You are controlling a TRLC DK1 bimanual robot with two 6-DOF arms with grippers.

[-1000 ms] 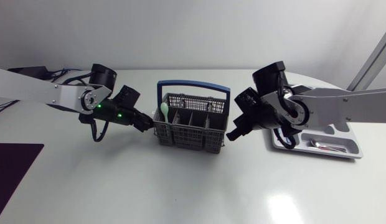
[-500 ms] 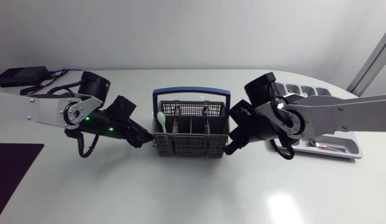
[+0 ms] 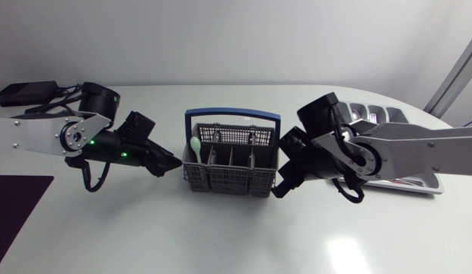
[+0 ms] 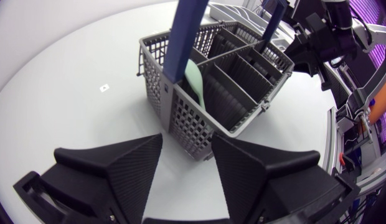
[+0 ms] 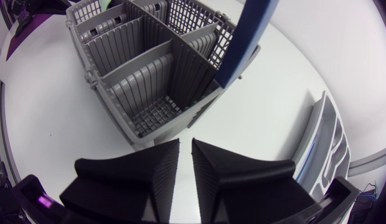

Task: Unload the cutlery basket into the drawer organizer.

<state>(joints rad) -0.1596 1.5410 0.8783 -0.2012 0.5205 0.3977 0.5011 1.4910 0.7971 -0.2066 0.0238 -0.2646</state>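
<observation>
The grey cutlery basket [image 3: 232, 164] with a blue handle [image 3: 232, 114] stands mid-table. A pale green spoon [image 3: 196, 144] sticks up in its left end compartment, and in the left wrist view the spoon [image 4: 197, 81] shows just behind the handle post. My left gripper [image 3: 172, 163] is open at the basket's left end, and its own view shows the left gripper [image 4: 187, 148] facing the basket's near corner [image 4: 180, 118]. My right gripper [image 3: 280, 186], shut and empty, sits at the basket's right end [image 5: 149, 93]. The grey drawer organizer [image 3: 377, 114] lies behind my right arm.
A black box with cables [image 3: 23, 93] sits at the back left. A dark mat [image 3: 15, 205] lies at the front left edge. The organizer's rim [image 5: 324, 140] runs beside my right gripper. Bare white tabletop lies in front of the basket.
My left arm has swung toward the table front, its gripper now just off the basket's end. My right gripper has dropped to the basket's front right corner. The basket has shifted slightly left.
</observation>
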